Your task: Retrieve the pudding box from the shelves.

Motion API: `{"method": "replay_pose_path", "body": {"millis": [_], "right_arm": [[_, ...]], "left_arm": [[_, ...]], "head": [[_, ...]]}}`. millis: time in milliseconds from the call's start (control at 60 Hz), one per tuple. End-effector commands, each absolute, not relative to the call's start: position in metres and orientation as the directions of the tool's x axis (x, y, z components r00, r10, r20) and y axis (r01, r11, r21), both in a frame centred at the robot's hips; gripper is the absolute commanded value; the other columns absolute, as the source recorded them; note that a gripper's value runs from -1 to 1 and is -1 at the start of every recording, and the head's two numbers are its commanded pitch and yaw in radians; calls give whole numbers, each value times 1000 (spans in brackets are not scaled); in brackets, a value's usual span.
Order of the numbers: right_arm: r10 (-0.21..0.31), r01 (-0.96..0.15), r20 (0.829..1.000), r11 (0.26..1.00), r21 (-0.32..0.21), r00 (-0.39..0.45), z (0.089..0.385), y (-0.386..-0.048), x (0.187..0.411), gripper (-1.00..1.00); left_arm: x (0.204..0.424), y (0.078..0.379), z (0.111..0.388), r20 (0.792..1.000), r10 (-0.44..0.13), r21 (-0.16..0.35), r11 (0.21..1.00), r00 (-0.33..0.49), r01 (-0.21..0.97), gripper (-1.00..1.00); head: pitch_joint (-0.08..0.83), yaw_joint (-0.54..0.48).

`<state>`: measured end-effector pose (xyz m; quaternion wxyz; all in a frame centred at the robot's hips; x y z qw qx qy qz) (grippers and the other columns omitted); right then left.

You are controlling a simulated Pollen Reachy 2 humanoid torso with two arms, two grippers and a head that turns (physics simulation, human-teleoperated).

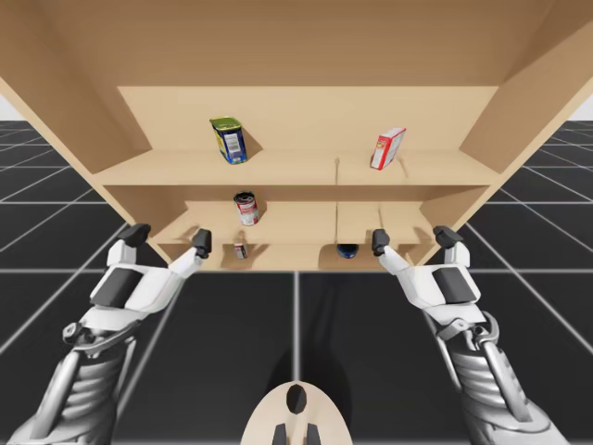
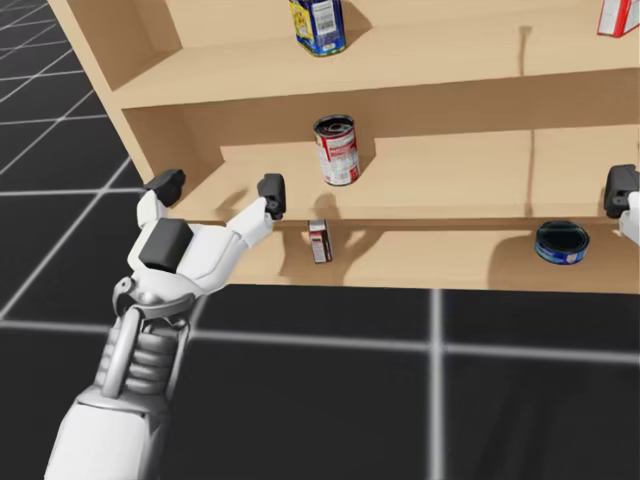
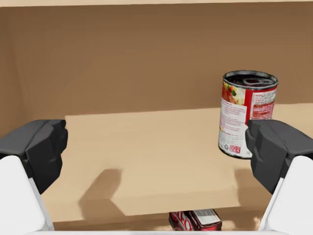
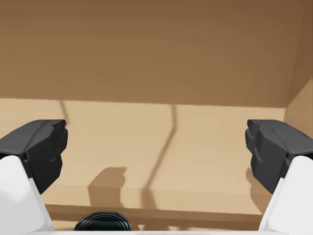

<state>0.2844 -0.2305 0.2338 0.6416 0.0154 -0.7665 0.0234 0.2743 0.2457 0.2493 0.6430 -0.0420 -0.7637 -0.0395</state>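
Left gripper (image 1: 170, 237) and right gripper (image 1: 413, 238) both gape wide by the middle shelf (image 1: 296, 218). Small red box (image 1: 241, 250) sits one shelf lower.

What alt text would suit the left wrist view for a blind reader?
The open, empty left claw faces a wooden shelf. A red-and-white can stands upright ahead, by one finger; a small red box sits on the shelf below.

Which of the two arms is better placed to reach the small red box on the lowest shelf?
Left: my left gripper is open, close beside the small red box; my right gripper stands further off, by the flat blue can.
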Motion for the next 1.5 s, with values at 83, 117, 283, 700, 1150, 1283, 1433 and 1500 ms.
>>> {"method": "replay_pose_path", "body": {"millis": [83, 117, 283, 700, 1150, 1283, 1433, 1500], "right_arm": [[-12, -49, 986, 999, 4, -168, 230, -228, 285, -1000], [-13, -50, 986, 999, 5, -168, 230, -228, 286, -1000], [-14, -47, 985, 999, 6, -172, 230, -230, 287, -1000], [-13, -45, 985, 999, 6, -174, 228, -232, 288, -1000], [-13, -40, 983, 999, 6, -182, 230, -233, 289, -1000], [-15, -39, 983, 999, 8, -184, 231, -233, 288, -1000], [-16, -38, 983, 999, 10, -183, 231, -234, 288, -1000], [-17, -39, 983, 999, 10, -182, 231, -234, 288, -1000]], "left_arm": [[240, 220, 241, 994, 110, -108, 988, -7, 106, -1000], [235, 213, 234, 994, 103, -104, 988, 21, 116, -1000], [235, 199, 204, 994, 96, -102, 988, 59, 114, -1000], [298, 177, 143, 980, 128, -145, 983, 152, 112, -1000], [369, 152, 128, 971, 117, -132, 989, 207, 63, -1000], [383, 148, 125, 959, 139, -156, 987, 246, 49, -1000], [393, 146, 119, 944, 149, -172, 984, 293, 53, -1000], [395, 145, 117, 936, 154, -182, 981, 318, 60, -1000]], "head": [[597, 250], [598, 251], [600, 249], [600, 264], [600, 262], [601, 261], [606, 258], [606, 260]]}}
